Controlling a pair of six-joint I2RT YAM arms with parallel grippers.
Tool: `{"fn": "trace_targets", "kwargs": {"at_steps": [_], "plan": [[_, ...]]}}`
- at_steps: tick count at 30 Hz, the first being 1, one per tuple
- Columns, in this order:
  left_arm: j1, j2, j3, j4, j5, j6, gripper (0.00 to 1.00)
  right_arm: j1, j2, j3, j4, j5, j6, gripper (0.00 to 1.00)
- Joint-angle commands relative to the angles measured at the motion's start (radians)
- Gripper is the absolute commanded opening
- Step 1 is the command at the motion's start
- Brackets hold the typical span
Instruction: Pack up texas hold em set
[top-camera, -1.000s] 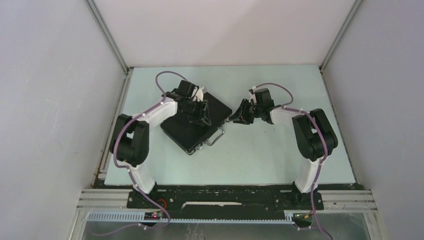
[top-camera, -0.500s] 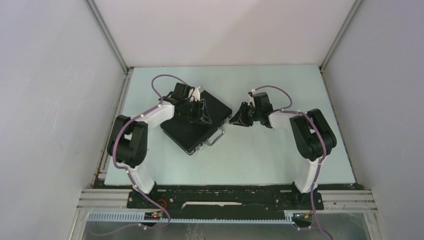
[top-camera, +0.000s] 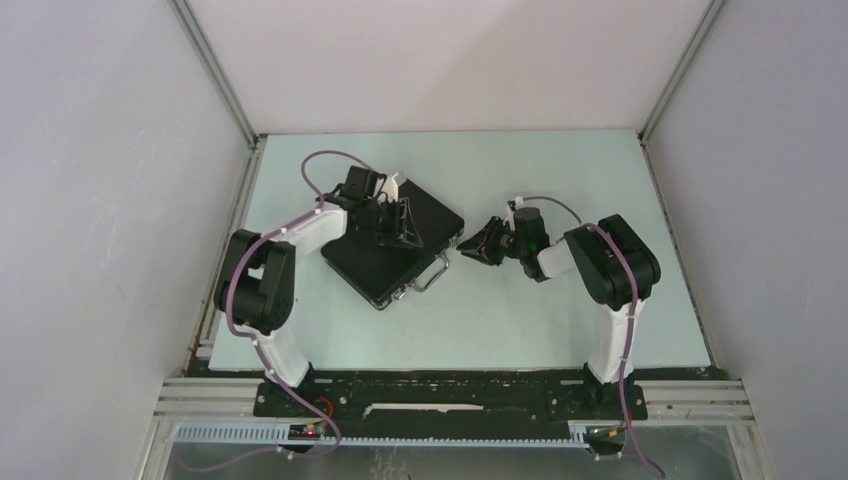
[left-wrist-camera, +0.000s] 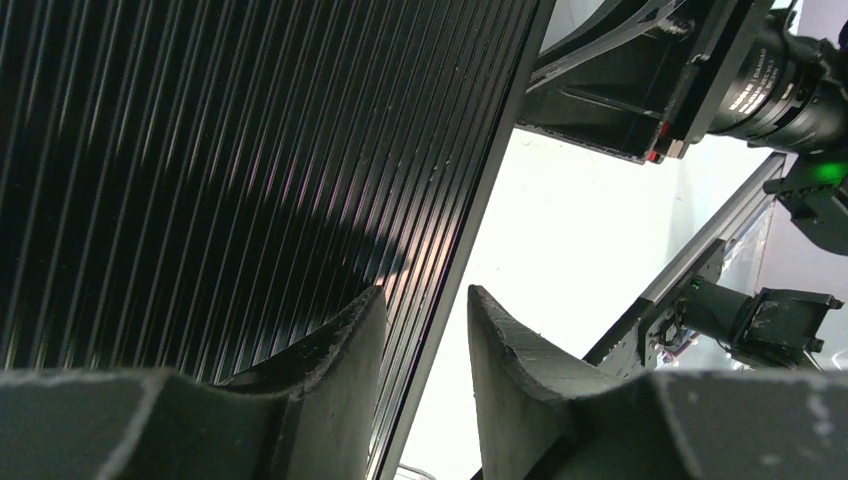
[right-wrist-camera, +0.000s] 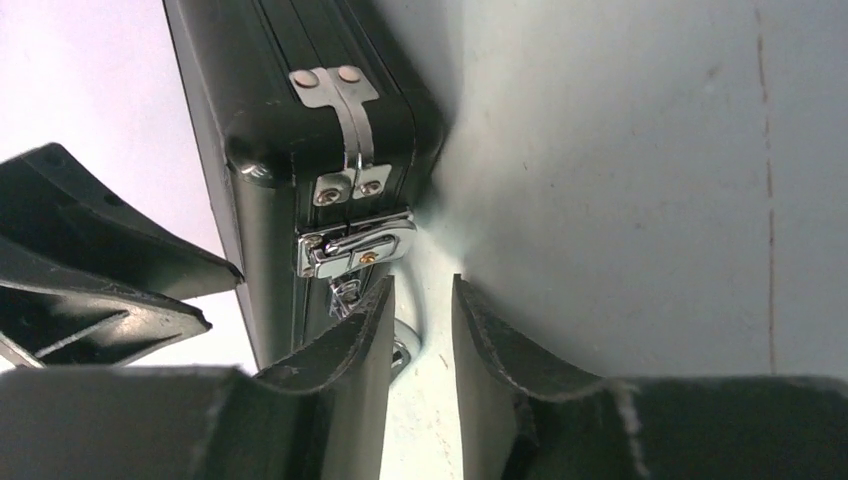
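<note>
Now at the latching step, I judge: briefcase (top-camera: 375, 265) closed, flat on counter (top-camera: 560, 180). Ribbed lid lies right under my left fingers (left-wrist-camera: 340, 340), which are partly apart and empty. My right fingers (right-wrist-camera: 360, 340) are partly apart, empty. Silver latch (right-wrist-camera: 355, 245) sits just ahead of their tips. Next: short precise push on latch.

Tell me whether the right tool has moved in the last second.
Yes. The right tool has shifted toward the near side of the top view. Earlier it was level with the right corner of the black briefcase; now it lies nearer than that corner.
</note>
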Motion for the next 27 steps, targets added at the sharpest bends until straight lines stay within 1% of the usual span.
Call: {"fn": "trace_targets", "kwargs": {"at_steps": [1, 3, 5, 6, 8, 11, 13, 16, 19, 22, 24, 27], "plan": [[-0.015, 0.073, -0.071, -0.158, -0.076, 0.046, 0.43, 0.030, 0.008, -0.063, -0.003, 0.100, 0.145, 0.33], [-0.015, 0.068, -0.069, -0.158, -0.075, 0.046, 0.43, 0.031, 0.009, -0.067, 0.040, 0.090, 0.165, 0.30], [-0.015, 0.063, -0.069, -0.158, -0.073, 0.048, 0.43, 0.038, -0.016, -0.072, 0.056, 0.076, 0.151, 0.31], [-0.015, 0.061, -0.069, -0.159, -0.072, 0.047, 0.43, 0.045, -0.044, -0.073, 0.030, 0.076, 0.131, 0.32], [-0.015, 0.056, -0.066, -0.158, -0.071, 0.048, 0.43, 0.068, -0.123, -0.073, -0.073, 0.096, 0.061, 0.36], [-0.015, 0.051, -0.061, -0.161, -0.078, 0.050, 0.43, 0.132, -0.282, -0.071, -0.261, 0.156, -0.065, 0.52], [-0.016, 0.051, -0.056, -0.168, -0.078, 0.052, 0.44, 0.185, -0.350, -0.058, -0.355, 0.176, -0.104, 0.63], [-0.015, 0.040, -0.065, -0.162, -0.068, 0.041, 0.44, 0.281, -0.393, -0.034, -0.403, 0.174, -0.100, 0.71], [-0.012, 0.008, -0.097, -0.135, -0.047, 0.003, 0.45, 0.365, -0.378, -0.013, -0.394, 0.169, -0.059, 0.73], [0.014, -0.026, -0.167, -0.116, -0.014, -0.012, 0.46, 0.430, -0.341, 0.005, -0.363, 0.179, -0.035, 0.73], [0.041, -0.041, -0.209, -0.115, -0.008, -0.006, 0.47, 0.452, -0.307, 0.032, -0.353, 0.174, -0.030, 0.72], [0.077, -0.057, -0.249, -0.105, 0.006, 0.004, 0.47, 0.471, -0.248, 0.076, -0.347, 0.167, -0.029, 0.69]]}}
